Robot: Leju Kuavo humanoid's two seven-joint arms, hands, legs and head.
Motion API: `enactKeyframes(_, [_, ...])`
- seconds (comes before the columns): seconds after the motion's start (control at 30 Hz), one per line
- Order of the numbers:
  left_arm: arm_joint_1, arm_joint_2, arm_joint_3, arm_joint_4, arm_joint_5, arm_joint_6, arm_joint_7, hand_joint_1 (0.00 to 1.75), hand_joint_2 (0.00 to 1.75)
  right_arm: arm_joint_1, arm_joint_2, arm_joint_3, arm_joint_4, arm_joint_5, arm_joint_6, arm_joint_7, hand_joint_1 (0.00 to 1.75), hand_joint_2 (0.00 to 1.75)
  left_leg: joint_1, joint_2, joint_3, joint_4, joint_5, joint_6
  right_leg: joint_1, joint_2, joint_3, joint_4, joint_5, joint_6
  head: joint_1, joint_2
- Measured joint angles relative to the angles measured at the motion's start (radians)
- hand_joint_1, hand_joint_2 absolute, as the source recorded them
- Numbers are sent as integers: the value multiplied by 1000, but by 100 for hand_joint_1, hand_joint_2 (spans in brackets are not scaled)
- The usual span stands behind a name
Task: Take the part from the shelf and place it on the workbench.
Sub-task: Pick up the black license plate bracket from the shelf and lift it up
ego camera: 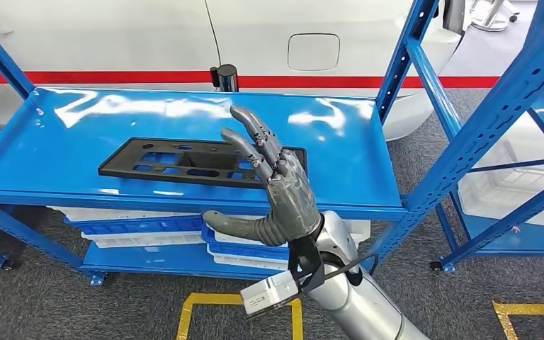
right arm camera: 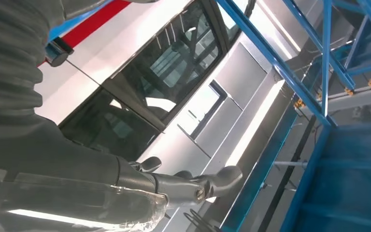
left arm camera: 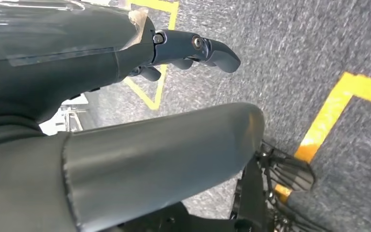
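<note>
A: Head view showed the right hand [ego camera: 278,185] raised with fingers spread and nothing in it, at the near edge of the blue shelf [ego camera: 57,152]; the black part [ego camera: 184,161] lay flat just beyond.

B: And the left hand [left arm camera: 193,48]?

A: It hung over the floor, also holding nothing. I judged the right should lower flat and take the part's near right edge.

Three views: one high, two at the wrists

The head view looks down on the blue shelf [ego camera: 184,127]; the right wrist view faces the white vehicle; the left wrist view apparently faces floor.
</note>
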Motion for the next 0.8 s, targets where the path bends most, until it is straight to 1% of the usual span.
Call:
enactKeyframes(0.03, [-1, -1, 0, 0, 0, 0, 0, 0, 0, -2, 3, 0, 0, 0, 0, 0, 0, 175, 1, 1, -13, 36, 10, -4, -5, 1, 13, -5, -6, -9, 0, 0])
enactKeyframes(0.07, [-3, -2, 0, 0, -1, -1, 0, 0, 0, -5, 7, 0, 0, 1, 1, 0, 0, 175, 4, 3, -44, 86, 16, -10, -8, 1, 28, -10, -13, -17, 0, 0])
enactKeyframes(0.1, [-4, -2, -1, 0, -1, -1, 0, 0, 0, -5, 10, 1, 1, 1, 2, 0, 0, 175, 8, 4, -88, 147, 12, -18, -13, 2, 41, -13, -21, -22, -1, 0])
enactKeyframes(0.13, [-4, -2, -1, 0, -3, -1, 0, 0, 0, -5, 11, 2, 2, 1, 2, 0, 0, 175, 12, 5, -136, 204, -6, -25, -15, 3, 52, -15, -31, -26, -2, 0])
enactKeyframes(0.17, [-3, -2, -1, 0, -4, -1, 0, 0, 0, -4, 12, 3, 3, 2, 3, 0, 0, 175, 18, 6, -182, 245, -36, -34, -17, 4, 62, -15, -41, -26, -3, 0])
enactKeyframes(0.2, [-2, 0, -1, 0, -6, -2, 0, 0, 0, -2, 13, 4, 4, 2, 4, 0, 0, 175, 24, 7, -219, 264, -69, -41, -20, 6, 74, -15, -53, -23, -3, 0])
enactKeyframes(0.23, [-1, 0, -1, 0, -8, -2, 0, 0, 0, 0, 13, 6, 6, 3, 5, 0, 0, 175, 29, 8, -244, 258, -89, -48, -23, 8, 89, -15, -65, -19, -3, 0])
enactKeyframes(0.27, [-1, 0, -1, 0, -10, -3, 0, 0, 0, 0, 13, 8, 8, 4, 6, 0, 0, 175, 35, 10, -257, 229, -84, -55, -27, 10, 105, -15, -78, -14, -3, 0])
enactKeyframes(0.3, [-1, 1, -1, 0, -11, -3, 0, 0, 0, 1, 15, 11, 10, 6, 7, 1, 0, 175, 40, 14, -260, 179, -46, -61, -31, 10, 123, -15, -92, -8, -3, 0])
enactKeyframes(0.33, [-1, 1, -1, 0, -12, -2, 0, 0, 0, 0, 16, 14, 13, 9, 9, 2, 0, 175, 45, 19, -257, 117, 23, -65, -32, 10, 137, -15, -105, -1, -3, 0])
enactKeyframes(0.37, [-1, 1, -1, 0, -13, 2, -1, 0, 0, 1, 18, 17, 16, 11, 13, 5, 0, 175, 47, 27, -254, 64, 94, -66, -31, 11, 149, -14, -118, 6, -5, 0])
enactKeyframes(0.4, [-1, 1, -1, 1, -14, 7, -2, 0, 0, 0, 19, 20, 18, 14, 16, 7, 0, 175, 47, 33, -249, 29, 152, -64, -28, 11, 155, -13, -129, 14, -6, 0])
enactKeyframes(0.43, [-3, 0, -1, 1, -14, 14, -2, 0, 0, 1, 20, 23, 20, 16, 20, 10, 0, 175, 45, 37, -248, 13, 186, -59, -24, 12, 158, -15, -137, 21, -6, 0])
enactKeyframes(0.5, [-8, 0, 0, 1, -14, 25, -1, 0, 0, 0, 24, 29, 24, 20, 26, 14, 0, 175, 40, 35, -240, 11, 193, -45, -23, 10, 166, -25, -149, 35, -4, 0])
enactKeyframes(0.53, [-11, -1, 0, 0, -14, 28, 0, 0, 0, 0, 25, 32, 25, 23, 31, 16, 0, 175, 39, 33, -236, 7, 191, -37, -24, 7, 169, -21, -156, 40, -3, 0])
enactKeyframes(0.57, [-14, -1, 0, -1, -14, 31, 0, 0, 0, -1, 26, 35, 27, 26, 36, 17, 0, 175, 39, 31, -230, 3, 188, -29, -25, 4, 161, 2, -168, 41, -2, 0])
enactKeyframes(0.6, [-16, -1, 0, -1, -14, 33, 0, 0, 0, -1, 26, 40, 30, 30, 43, 20, 0, 175, 39, 30, -224, -1, 184, -21, -27, 1, 139, 49, -187, 39, -2, 0])
enactKeyframes(0.63, [-17, 0, 0, -1, -14, 35, 0, 0, 0, 0, 26, 45, 34, 36, 51, 24, 0, 175, 37, 29, -218, -2, 179, -15, -26, 0, 103, 114, -211, 35, -2, 0])
enactKeyframes(0.67, [-18, 1, 0, -1, -14, 36, 0, 0, 0, 1, 25, 51, 39, 43, 59, 29, 0, 175, 35, 28, -215, -2, 174, -9, -25, 0, 58, 186, -233, 32, -2, 0])
enactKeyframes(0.7, [-18, 1, 0, -1, -14, 36, 0, 0, 0, 2, 23, 58, 46, 49, 67, 35, 0, 175, 32, 27, -210, -2, 170, -5, -24, 0, 18, 242, -245, 32, -2, 0])
enactKeyframes(0.73, [-18, 1, 0, -1, -14, 37, 0, 0, 0, 4, 21, 64, 52, 56, 73, 40, 0, 175, 28, 25, -206, -2, 165, -3, -23, 0, -10, 266, -241, 35, -2, 0])
enactKeyframes(0.77, [-18, 1, 1, -1, -13, 37, 0, 0, 0, 6, 20, 71, 58, 61, 78, 44, 0, 175, 25, 22, -200, -2, 160, -2, -21, 0, -18, 250, -220, 41, -2, 0])
enactKeyframes(0.8, [-18, 1, 2, -1, -13, 37, 0, 0, 0, 8, 18, 76, 63, 64, 83, 46, 0, 175, 22, 19, -193, -2, 156, -2, -19, -1, -7, 198, -186, 45, -2, 0])
